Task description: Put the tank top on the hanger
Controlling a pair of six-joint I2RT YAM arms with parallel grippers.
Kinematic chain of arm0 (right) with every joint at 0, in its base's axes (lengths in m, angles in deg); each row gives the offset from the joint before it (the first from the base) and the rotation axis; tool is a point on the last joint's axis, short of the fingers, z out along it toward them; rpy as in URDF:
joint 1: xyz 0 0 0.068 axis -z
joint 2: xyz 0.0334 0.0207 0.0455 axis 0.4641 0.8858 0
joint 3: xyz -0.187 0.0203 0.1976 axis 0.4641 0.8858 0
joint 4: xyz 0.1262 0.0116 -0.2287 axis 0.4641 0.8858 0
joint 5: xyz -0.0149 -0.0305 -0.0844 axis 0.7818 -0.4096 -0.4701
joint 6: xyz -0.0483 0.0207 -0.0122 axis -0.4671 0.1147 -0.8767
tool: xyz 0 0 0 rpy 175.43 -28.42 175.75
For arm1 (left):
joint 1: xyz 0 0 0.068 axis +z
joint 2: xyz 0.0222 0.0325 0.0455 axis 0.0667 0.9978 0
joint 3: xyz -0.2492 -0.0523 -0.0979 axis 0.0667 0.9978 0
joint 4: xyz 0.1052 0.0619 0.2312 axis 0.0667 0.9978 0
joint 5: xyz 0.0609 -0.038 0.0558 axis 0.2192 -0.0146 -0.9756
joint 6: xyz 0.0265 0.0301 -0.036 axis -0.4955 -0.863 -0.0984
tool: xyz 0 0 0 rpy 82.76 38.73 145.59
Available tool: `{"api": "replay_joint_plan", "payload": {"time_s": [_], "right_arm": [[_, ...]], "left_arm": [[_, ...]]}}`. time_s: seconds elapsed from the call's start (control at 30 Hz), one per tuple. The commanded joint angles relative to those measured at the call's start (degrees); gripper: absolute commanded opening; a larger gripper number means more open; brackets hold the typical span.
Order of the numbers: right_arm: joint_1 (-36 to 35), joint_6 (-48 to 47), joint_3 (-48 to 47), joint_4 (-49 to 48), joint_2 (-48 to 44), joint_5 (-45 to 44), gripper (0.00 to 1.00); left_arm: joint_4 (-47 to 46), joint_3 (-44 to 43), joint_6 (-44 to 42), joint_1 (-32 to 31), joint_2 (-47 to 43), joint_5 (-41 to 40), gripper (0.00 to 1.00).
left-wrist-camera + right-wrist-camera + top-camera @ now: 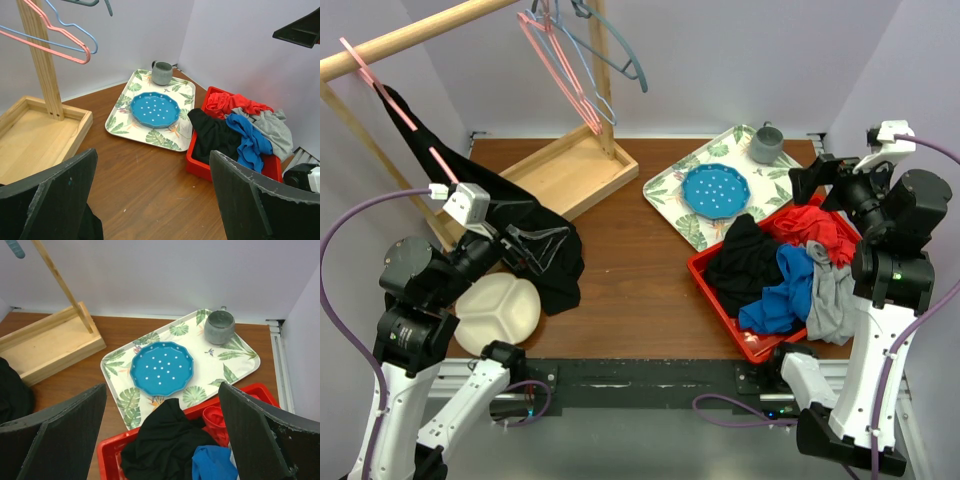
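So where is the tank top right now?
In the top view, the tank top hangs on the pink hanger on the left side.

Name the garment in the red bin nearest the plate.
The black garment, at the bin's left end; the blue cloth, red cloth and grey cloth lie farther right.
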Motion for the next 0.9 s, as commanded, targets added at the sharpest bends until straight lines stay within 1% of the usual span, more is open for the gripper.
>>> {"api": "replay_joint_plan", "payload": {"time_s": [0.0, 0.13, 0.17, 0.27, 0.3, 0.33, 0.43, 0.5, 0.6, 0.63, 0.77, 0.83, 0.87], "right_arm": [[0.35, -0.74, -0.18, -0.83, -0.47, 2.28, 0.99], [0.35, -3.27, 0.08, -0.65, -0.46, 3.34, 0.99], [0.35, -3.55, 0.00, 0.05, -0.46, 4.73, 0.99], [0.35, -10.48, 0.34, 1.71, -0.38, 7.55, 0.99], [0.35, -13.02, 0.43, 3.20, -0.20, 10.00, 0.99], [0.35, -18.26, 0.87, 4.26, -0.03, 10.54, 0.99], [0.35, -22.34, 2.63, 7.16, 2.86, 6.08, 0.99], [0.35, -24.20, 4.47, 9.45, 6.89, 2.05, 0.99], [0.35, -26.57, 7.28, 10.77, 10.42, 0.53, 0.99], [0.35, -27.45, 7.81, 11.21, 12.70, 0.09, 0.98], [0.26, -31.49, 10.18, 14.02, 17.10, -1.40, 0.92], [0.35, -33.77, 11.15, 14.55, 18.43, -4.11, 0.89], [0.35, -34.39, 12.72, 14.47, 19.21, -7.18, 0.89]], "left_arm": [[-1.20, -0.25, -0.63, -0.19, 0.21, -0.55, 1.00], [-1.12, -0.16, -0.63, -0.19, -0.05, -0.73, 1.00], [-1.12, -0.07, -0.63, -0.19, -0.05, -0.73, 1.00], [-1.29, 0.19, -0.63, -0.19, 0.04, -0.73, 1.00], [-1.29, 0.28, -0.55, -0.19, 0.12, -0.73, 1.00], [-1.38, 0.19, -0.37, -0.19, 0.21, -0.73, 1.00], [-1.47, 0.10, -0.11, -0.19, 0.39, -0.64, 1.00], [-1.73, 0.63, 0.07, -0.19, 0.21, -0.55, 1.00], [-1.73, 1.33, 0.25, -0.19, -0.31, -0.73, 1.00], [-1.73, 1.51, 0.25, -0.19, -0.66, -0.73, 1.00], [-1.56, 2.30, 0.07, -0.19, -1.28, -1.08, 1.00], [-1.38, 2.56, -0.10, -0.19, -1.54, -0.99, 1.00], [-1.38, 2.74, -0.19, -0.19, -1.63, -1.08, 1.00]]}}
